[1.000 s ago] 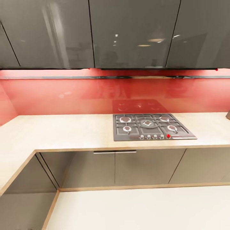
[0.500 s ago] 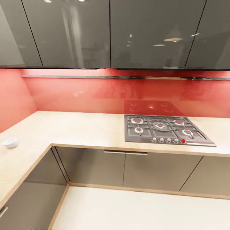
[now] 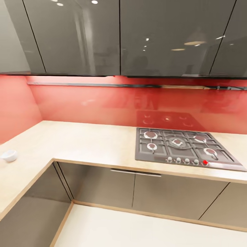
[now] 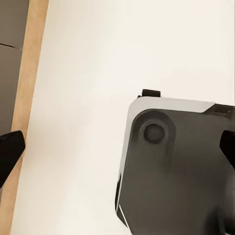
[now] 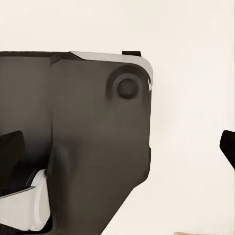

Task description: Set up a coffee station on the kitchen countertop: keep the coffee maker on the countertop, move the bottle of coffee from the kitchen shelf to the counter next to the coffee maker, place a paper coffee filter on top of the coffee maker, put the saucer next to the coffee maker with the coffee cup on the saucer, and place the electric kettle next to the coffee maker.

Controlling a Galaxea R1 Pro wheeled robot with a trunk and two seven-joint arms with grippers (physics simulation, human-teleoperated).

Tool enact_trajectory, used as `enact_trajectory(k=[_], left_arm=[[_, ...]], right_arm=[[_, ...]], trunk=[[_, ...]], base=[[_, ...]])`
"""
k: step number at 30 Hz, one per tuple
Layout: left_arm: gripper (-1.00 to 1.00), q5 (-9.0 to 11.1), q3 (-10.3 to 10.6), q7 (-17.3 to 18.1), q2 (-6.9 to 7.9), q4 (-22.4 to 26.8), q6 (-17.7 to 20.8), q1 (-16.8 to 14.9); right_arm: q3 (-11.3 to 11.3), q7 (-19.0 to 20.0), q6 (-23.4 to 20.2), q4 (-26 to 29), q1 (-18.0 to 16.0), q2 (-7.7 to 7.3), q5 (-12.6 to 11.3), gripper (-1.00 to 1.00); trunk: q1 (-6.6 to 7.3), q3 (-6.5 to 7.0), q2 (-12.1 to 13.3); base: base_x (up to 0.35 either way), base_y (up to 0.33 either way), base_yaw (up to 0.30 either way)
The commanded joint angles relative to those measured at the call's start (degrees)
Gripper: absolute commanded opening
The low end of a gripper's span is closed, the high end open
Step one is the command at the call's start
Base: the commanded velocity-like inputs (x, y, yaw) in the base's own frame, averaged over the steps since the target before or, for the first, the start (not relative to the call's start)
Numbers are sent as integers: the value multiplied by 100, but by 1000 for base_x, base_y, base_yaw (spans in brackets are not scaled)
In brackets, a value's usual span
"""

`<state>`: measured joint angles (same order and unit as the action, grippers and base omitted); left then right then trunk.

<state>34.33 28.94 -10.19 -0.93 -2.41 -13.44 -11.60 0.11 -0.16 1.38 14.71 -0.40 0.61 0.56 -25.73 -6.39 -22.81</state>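
The kitchen countertop (image 3: 85,144) is a light beige L-shaped slab running along the back wall and down the left side. A small white coffee cup (image 3: 8,155) stands on its left leg, near the picture's edge. In the left wrist view my left gripper (image 4: 117,152) hangs open over the pale floor and the robot's dark base, with nothing between its black fingertips (image 4: 9,149). My right gripper (image 5: 117,147) is open too, with nothing between its fingers, above the same dark base.
A grey gas hob (image 3: 181,149) with a red knob is set into the counter at the right. Glossy dark grey wall cabinets (image 3: 137,34) hang above a red backsplash (image 3: 85,103). Dark base cabinets (image 3: 103,185) close off the corner, with pale floor (image 3: 137,230) in front.
The camera has swung left and a little nearer, so the hob sits further right in the picture. The white cup has come into view at the left.
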Motion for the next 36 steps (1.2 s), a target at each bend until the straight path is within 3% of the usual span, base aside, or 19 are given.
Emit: enact_trajectory(k=[1, 10, 20, 36], left_arm=[[100, 21, 42, -9, -13, -23, -34, -9], [100, 21, 42, -8, -48, -23, -41, -9], [100, 24, 34, -8, -116, -23, -44, -8], [100, 16, 12, -3, 54, -31, -44, 200]], right_arm=[[1, -2, 13, -3, -4, 0, 6, 100], [7, -2, 14, -3, -4, 0, 6, 100], [7, -2, 18, -3, -4, 0, 8, 100], [7, -3, 12, -3, -4, 0, 13, 100]], trunk=[[-6, -11, -11], [-6, 19, -11], [-6, 78, -11], [-6, 173, -11]], base=[[238, -203, 5], [207, -211, 112], [18, -192, 193], [0, -5, 201]])
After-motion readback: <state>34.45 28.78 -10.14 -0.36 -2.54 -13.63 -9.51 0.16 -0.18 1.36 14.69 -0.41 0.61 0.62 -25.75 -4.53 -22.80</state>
